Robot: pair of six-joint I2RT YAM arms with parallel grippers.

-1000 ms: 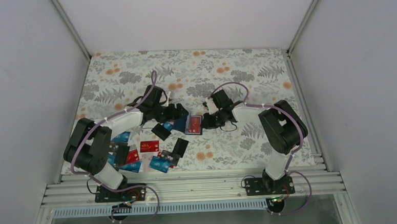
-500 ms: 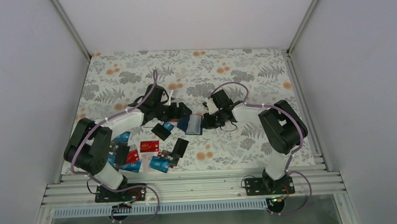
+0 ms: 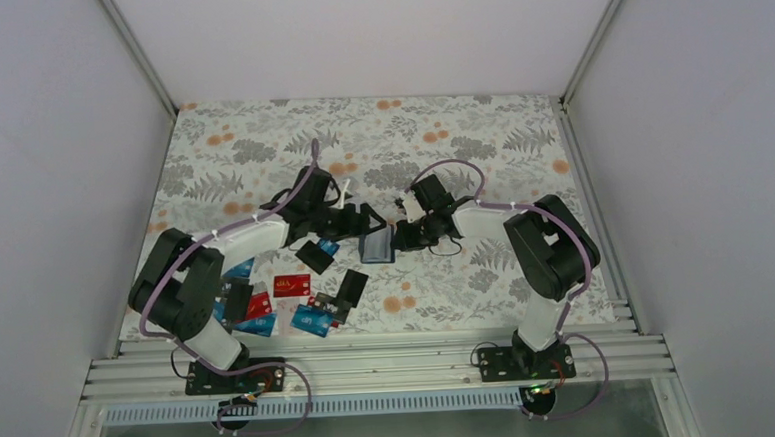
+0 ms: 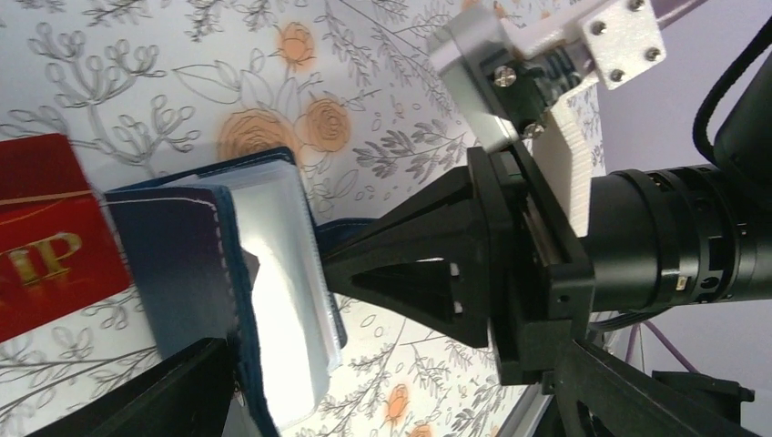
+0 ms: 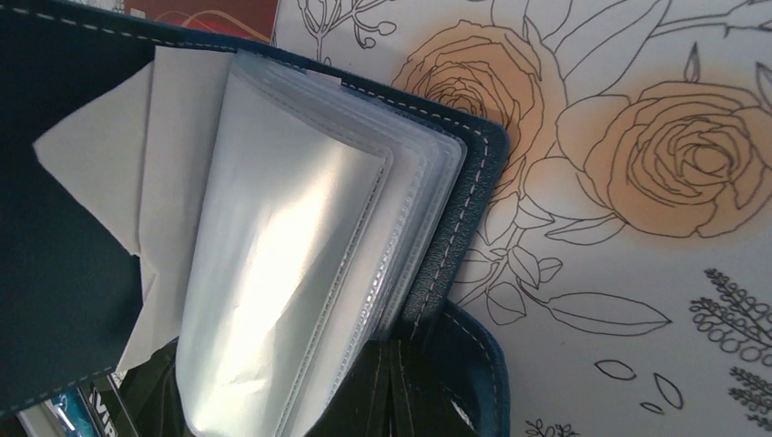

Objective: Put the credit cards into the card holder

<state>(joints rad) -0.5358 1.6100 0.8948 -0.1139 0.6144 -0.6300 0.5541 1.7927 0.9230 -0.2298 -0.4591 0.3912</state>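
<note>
Your card holder (image 3: 377, 246) sits near the middle of the worktop (image 3: 480, 144), between the two arms. It is spread open, its dark navy cover with pale stitching folded back. A stack of clear plastic sleeves (image 5: 291, 273) fans out from the spine, and the ones you can see into look empty, with only glare on them.

Your right gripper (image 3: 397, 240) is closed and presses the holder down at its right edge, with the thin navy flap free beneath the fingertips. The right wrist view shows the two fingers meeting there, at the bottom of the picture.

Your left gripper (image 3: 364, 224) stands wide open at the holder's other side. Its fingers are far apart in its own wrist view and grip nothing. One finger is close against the navy cover (whether it touches, you cannot tell from these views).

A red card with gold lettering (image 4: 45, 246) lies flat just beside the holder.

The other credit cards (image 3: 291, 285) lie scattered on the worktop nearer the left arm's base. They are red ones, light blue ones (image 3: 311, 321) and black ones (image 3: 314, 255), some overlapping, all outside the holder.
</note>
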